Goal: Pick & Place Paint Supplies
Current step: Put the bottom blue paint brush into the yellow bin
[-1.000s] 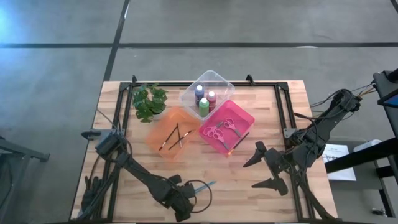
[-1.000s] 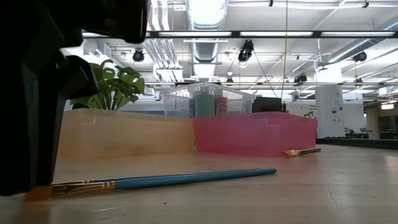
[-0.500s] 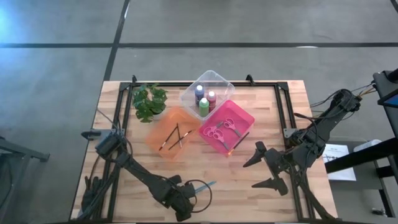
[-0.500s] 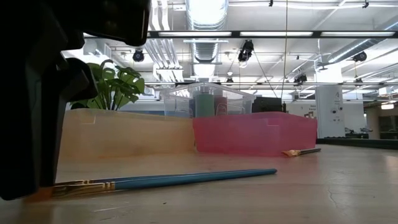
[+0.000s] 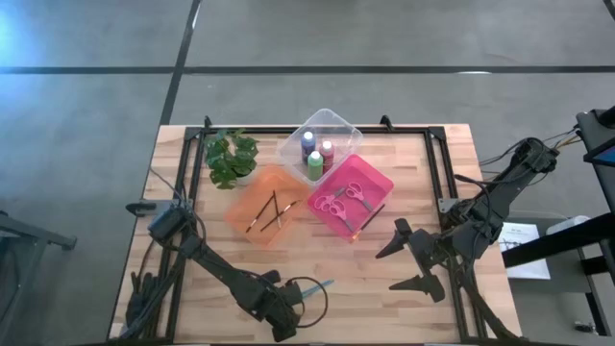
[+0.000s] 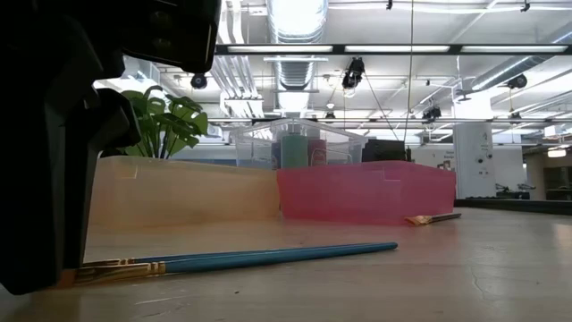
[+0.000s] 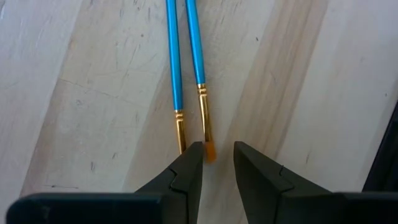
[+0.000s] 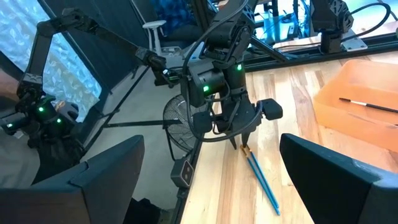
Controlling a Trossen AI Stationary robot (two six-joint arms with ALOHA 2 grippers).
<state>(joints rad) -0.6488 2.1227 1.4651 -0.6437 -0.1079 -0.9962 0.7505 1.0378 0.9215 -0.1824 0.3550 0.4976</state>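
Two blue-handled paintbrushes [image 7: 175,62] [image 7: 196,50] lie side by side, flat on the wooden table near its front edge; the high view shows them as one blue stick [image 5: 315,286]. My left gripper [image 7: 214,152] points down over their bristle ends, open by a narrow gap. The orange bristle tip [image 7: 209,151] of one brush lies in that gap. The other brush's gold ferrule [image 7: 181,134] runs under one finger. My right gripper [image 5: 413,259] hangs wide open above the table's right side, holding nothing. My left gripper comes from above, pointing down, with a fingertip [image 7: 189,163] on either side of one brush's bristle tip. I cannot tell whether a finger touches either brush. Both brushes lie flat on the table [image 6: 268,258].
At mid-table stand an orange tray [image 5: 252,192] with thin brushes, a pink tray [image 5: 380,183] with pink-handled scissors [image 5: 344,199], and a clear tray [image 5: 332,120] with paint bottles [image 5: 315,159]. A plant [image 5: 231,159] stands far left. Another brush [image 6: 433,217] lies beside the pink tray.
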